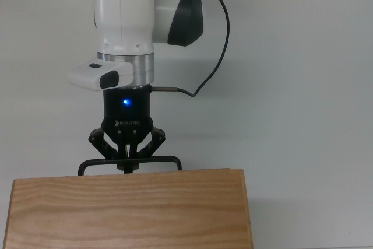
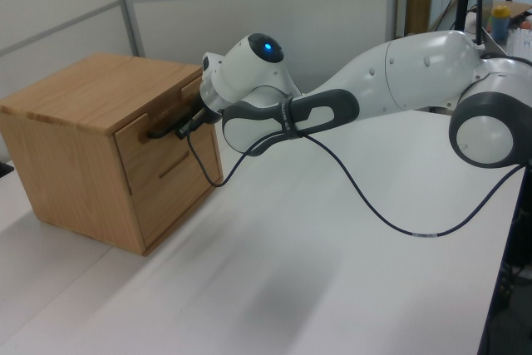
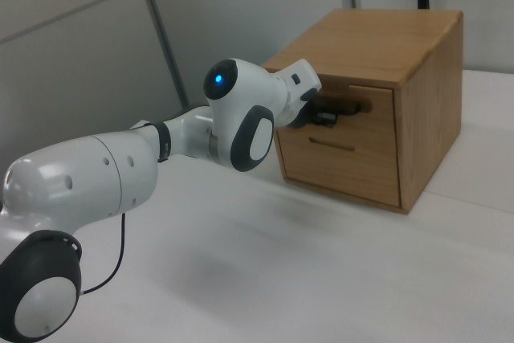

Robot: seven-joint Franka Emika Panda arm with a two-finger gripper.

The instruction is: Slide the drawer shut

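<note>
- The drawer [image 2: 154,135] sits pushed into the cabinet [image 2: 79,97], its front panel flush with the face in the left view; only the handle [image 1: 129,161] sticks out in the top view
- The gripper [image 1: 127,164] has its fingers pinched together on that handle's bar
- To finish well: let go first, then back straight off, so the drawer isn't dragged open
- Small white lettering on the gripper body, unreadable

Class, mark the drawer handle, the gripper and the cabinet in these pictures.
drawer handle [image 1: 157,160], top view, on its black bar.
gripper [image 1: 127,164], top view, between its fingertips.
cabinet [image 2: 91,89], left view, on its flat top.
</note>
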